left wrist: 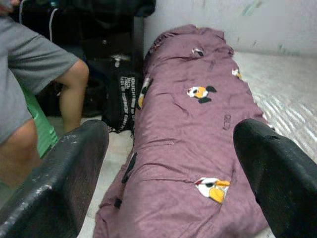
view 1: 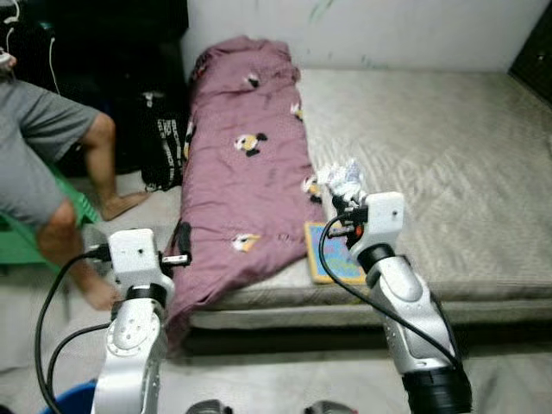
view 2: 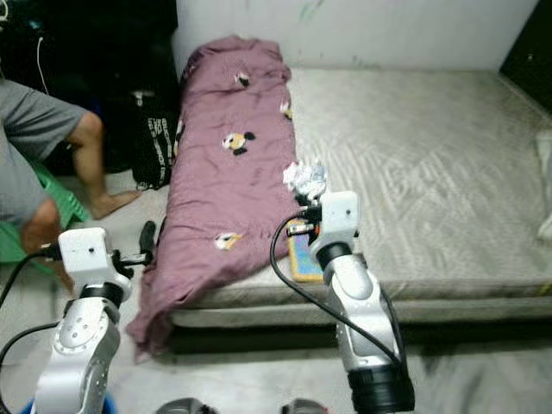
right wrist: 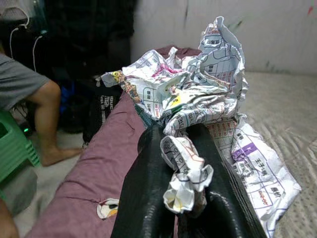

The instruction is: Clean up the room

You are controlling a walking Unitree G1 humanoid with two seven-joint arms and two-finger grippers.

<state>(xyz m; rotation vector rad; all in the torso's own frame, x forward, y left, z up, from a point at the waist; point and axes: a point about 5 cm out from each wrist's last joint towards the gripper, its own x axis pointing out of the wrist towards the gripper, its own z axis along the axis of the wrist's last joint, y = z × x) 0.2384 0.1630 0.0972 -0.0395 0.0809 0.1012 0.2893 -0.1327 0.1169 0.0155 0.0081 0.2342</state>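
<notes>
A crumpled sheet of printed paper [right wrist: 198,99] is pinched between the black fingers [right wrist: 143,198] of my right gripper [view 1: 338,200], held above the mattress [view 1: 448,155] beside the purple blanket [view 1: 241,155]. The same paper [view 1: 342,178] shows as a white wad just beyond my right wrist. My left gripper [view 1: 179,246] is raised at the bed's left front corner, its fingers [left wrist: 74,163] wide apart with nothing between them, facing the blanket [left wrist: 198,129].
A colourful book [view 1: 332,254] lies flat near the mattress's front edge. A person sits on a green stool [view 1: 52,216] at the left, bare feet on the floor. A black bag [view 1: 164,151] leans beside the bed. A blue rim [view 1: 69,398] shows at the bottom left.
</notes>
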